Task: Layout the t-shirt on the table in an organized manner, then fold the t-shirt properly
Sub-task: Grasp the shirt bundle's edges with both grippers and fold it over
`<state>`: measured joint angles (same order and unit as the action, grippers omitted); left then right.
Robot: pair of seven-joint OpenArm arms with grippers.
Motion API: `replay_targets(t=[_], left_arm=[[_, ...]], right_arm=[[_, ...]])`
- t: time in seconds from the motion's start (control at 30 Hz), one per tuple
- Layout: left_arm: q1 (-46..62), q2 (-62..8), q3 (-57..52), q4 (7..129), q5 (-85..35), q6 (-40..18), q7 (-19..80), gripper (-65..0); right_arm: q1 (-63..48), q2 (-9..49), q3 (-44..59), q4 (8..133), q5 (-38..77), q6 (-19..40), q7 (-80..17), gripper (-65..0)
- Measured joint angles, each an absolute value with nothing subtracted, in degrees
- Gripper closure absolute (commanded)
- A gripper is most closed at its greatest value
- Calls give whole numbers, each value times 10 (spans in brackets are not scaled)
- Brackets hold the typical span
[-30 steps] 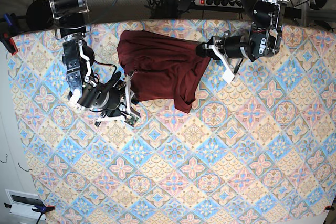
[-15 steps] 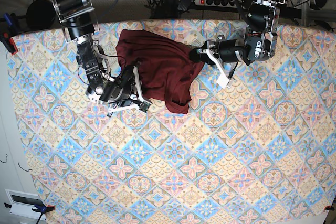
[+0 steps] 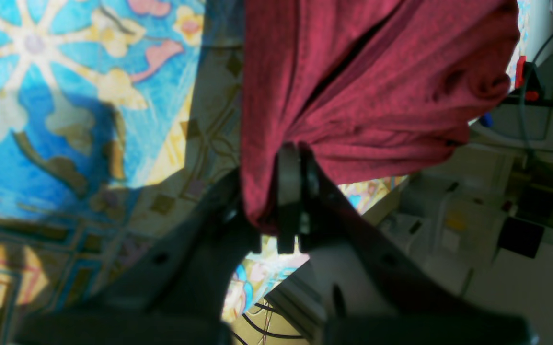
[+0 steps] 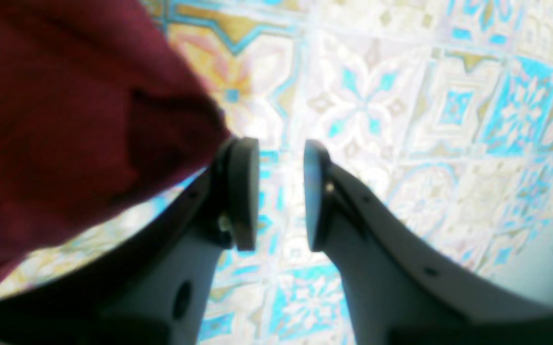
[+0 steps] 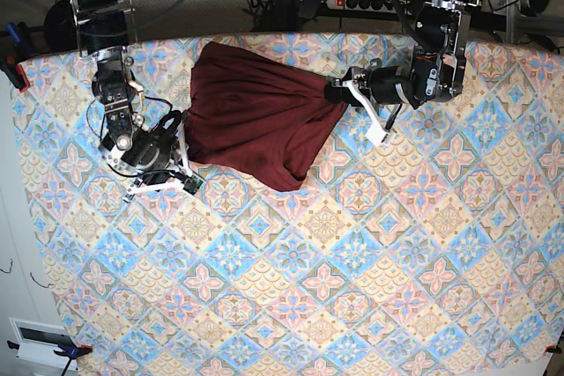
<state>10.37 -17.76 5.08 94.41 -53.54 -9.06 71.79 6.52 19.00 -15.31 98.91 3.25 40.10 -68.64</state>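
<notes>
The left gripper (image 3: 290, 196) is clenched on a gathered fold of the t-shirt (image 3: 367, 91): in the left wrist view its two dark fingers (image 3: 288, 191) sit pressed together with maroon cloth pinched between them and bunched along one side. From that pinch the cloth fans away from the fingertips in long pleats, and beyond it lies the patterned table (image 3: 65, 110), with the table's edge and room clutter past the other side of the fingers.

The right gripper (image 4: 281, 191) is released. Its two narrow pads (image 4: 245, 191) stand apart with bare tile pattern showing between them. The t-shirt (image 4: 65, 124) lies just beside the outer face of one pad, touching or nearly touching it, but none of it is between the pads.

In the base view the t-shirt (image 5: 256, 116) lies near the far edge of the table (image 5: 352, 288), stretched into a broad wedge. Its narrow end meets the left gripper (image 5: 339, 90), and its wide end lies just beside the right gripper (image 5: 181, 160). Most of the patterned table extends toward the near side, well apart from both grippers.
</notes>
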Motion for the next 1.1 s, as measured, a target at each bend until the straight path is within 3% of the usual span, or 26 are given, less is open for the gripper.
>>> replay_targets(t=[0.3,0.5,0.6,0.93,0.97,1.07,1.1], left_arm=[[100,-173,50,997,-536,-90,691,0],[118,-159,48,998,-536,-90,691,-188],[136,-161,47,1017,-531,-88,693,-214],[174,-140,-103,1061,-527,-88,690,-199],[180,-139,-103,1070,-529,-88,690,-173],[199,-138,-70,1102,-533,-91,694,0],[204,-136,-56,1111,-535,-93,695,0]], right_arm=[[53,188,-140,1014,30,402,-691,-149],[55,188,-140,1013,30,402,-691,-149],[55,187,-140,1013,30,402,-691,-149],[55,186,-140,1013,31,402,-684,-144],[57,186,-140,1013,30,403,-684,-132],[76,186,-140,1006,28,403,-689,-62],[87,186,-140,998,29,403,-686,-39]])
